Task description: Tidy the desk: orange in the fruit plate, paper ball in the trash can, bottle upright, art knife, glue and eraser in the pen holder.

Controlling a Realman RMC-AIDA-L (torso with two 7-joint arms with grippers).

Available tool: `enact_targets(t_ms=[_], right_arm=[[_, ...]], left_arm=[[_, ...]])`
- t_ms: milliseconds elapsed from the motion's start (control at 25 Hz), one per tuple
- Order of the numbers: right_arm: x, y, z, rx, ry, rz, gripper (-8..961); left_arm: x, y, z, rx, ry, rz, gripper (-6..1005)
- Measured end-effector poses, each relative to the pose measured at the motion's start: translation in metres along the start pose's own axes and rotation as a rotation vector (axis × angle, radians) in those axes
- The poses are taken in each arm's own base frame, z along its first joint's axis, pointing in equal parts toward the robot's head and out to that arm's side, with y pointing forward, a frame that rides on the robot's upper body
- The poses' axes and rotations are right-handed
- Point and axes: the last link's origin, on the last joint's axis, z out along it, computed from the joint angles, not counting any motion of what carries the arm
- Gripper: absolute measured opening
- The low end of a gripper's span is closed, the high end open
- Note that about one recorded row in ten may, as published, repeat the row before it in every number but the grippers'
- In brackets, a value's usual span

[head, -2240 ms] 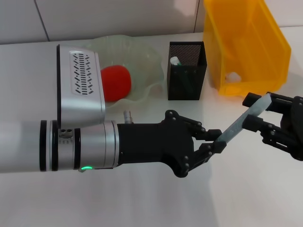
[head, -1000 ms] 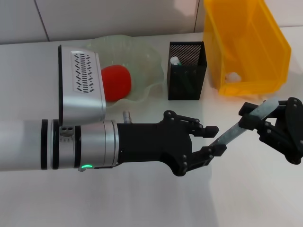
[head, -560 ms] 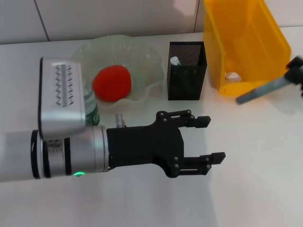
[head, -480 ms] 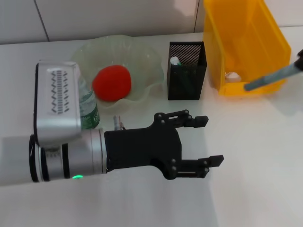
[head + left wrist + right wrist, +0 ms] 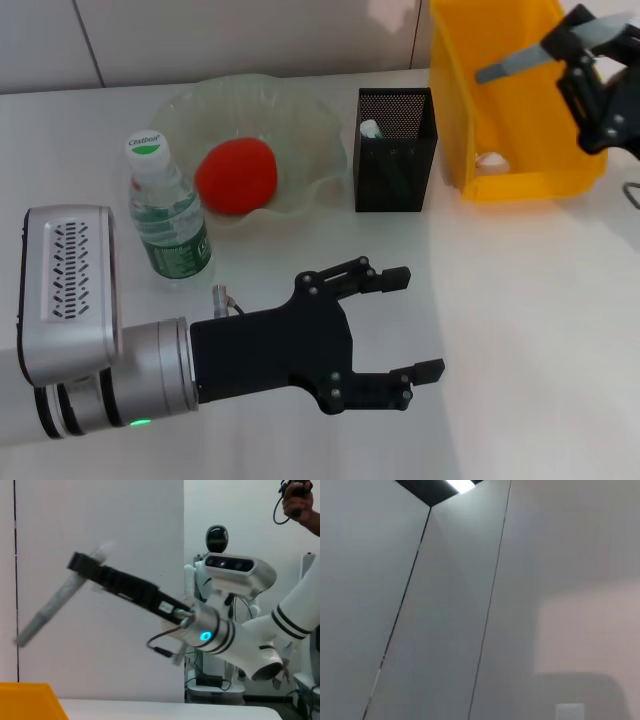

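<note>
My right gripper (image 5: 582,45) is raised at the far right over the yellow trash can (image 5: 560,120), shut on the grey art knife (image 5: 515,62), which slants out to the left. The left wrist view shows the art knife (image 5: 52,610) in the right gripper (image 5: 92,567). My left gripper (image 5: 418,322) hovers open and empty over the desk (image 5: 520,330) near the front. The bottle (image 5: 168,215) stands upright. The orange (image 5: 237,176) lies in the fruit plate (image 5: 320,125). The paper ball (image 5: 492,160) lies in the trash can. The pen holder (image 5: 395,160) holds a white-tipped item. Glue and eraser are out of view.
The pen holder stands between the fruit plate and the trash can along the back of the desk. The left forearm (image 5: 90,370) fills the near left corner. The right wrist view shows only a wall.
The left gripper opened off the art knife and drew back toward the near left, uncovering the upright bottle. The right gripper carried the knife up and back over the trash can.
</note>
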Motion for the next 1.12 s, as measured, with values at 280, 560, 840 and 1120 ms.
enact_targets(t_ms=[280,560,840,1120], right_arm=[[0.02,0.001,0.027,0.007,0.08,-0.03,148],[0.039,0.002,0.045,-0.002,0.183,-0.007,147],[0.059,0.004,0.057,0.007,0.298,0.011,148],[0.069,0.004,0.058,0.029,0.357,0.025,172]], left_arm=[[-0.004,0.002,-0.001,0.0,-0.006,-0.017,859],[-0.005,0.003,-0.002,0.0,-0.007,-0.027,859],[-0.005,0.003,-0.001,-0.004,-0.007,-0.028,860],[-0.007,0.004,-0.002,-0.005,-0.008,-0.028,860]])
